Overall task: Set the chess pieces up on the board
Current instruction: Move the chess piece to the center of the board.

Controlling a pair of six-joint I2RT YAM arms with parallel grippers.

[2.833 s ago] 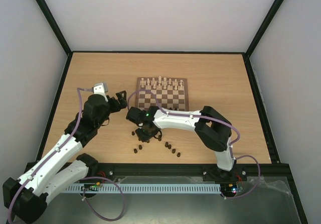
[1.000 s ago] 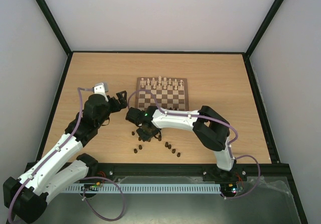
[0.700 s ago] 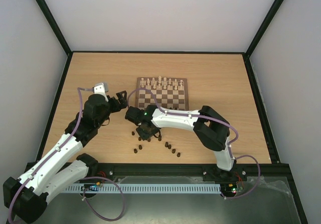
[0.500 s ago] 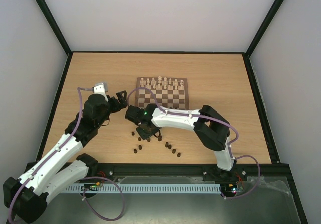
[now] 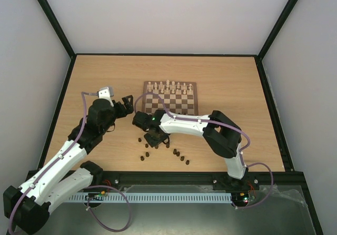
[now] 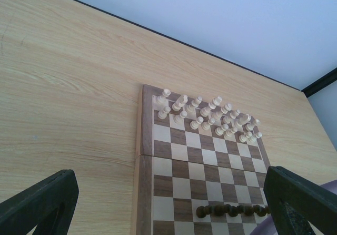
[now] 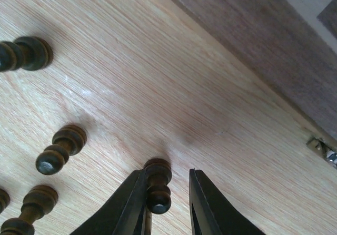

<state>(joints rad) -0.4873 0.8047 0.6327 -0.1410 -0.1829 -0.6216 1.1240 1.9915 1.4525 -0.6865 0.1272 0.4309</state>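
The right end effector point(image 7: 166, 173) sits low over the desk point(image 5: 105, 71), just off the near edge of the board point(image 5: 171, 99). Its fingers are released and straddle an upright dark pawn point(image 7: 157, 185), which stands close against one finger with a gap to the other. More loose dark pieces point(image 5: 176, 153) lie scattered on the desk nearer than the board. The left end effector point(image 5: 127, 101) hangs beside the board's left edge, fingers spread wide and holding nothing. On the board, pale pieces point(image 6: 210, 114) fill the two far rows and a row of dark pawns point(image 6: 231, 210) stands toward its near side.
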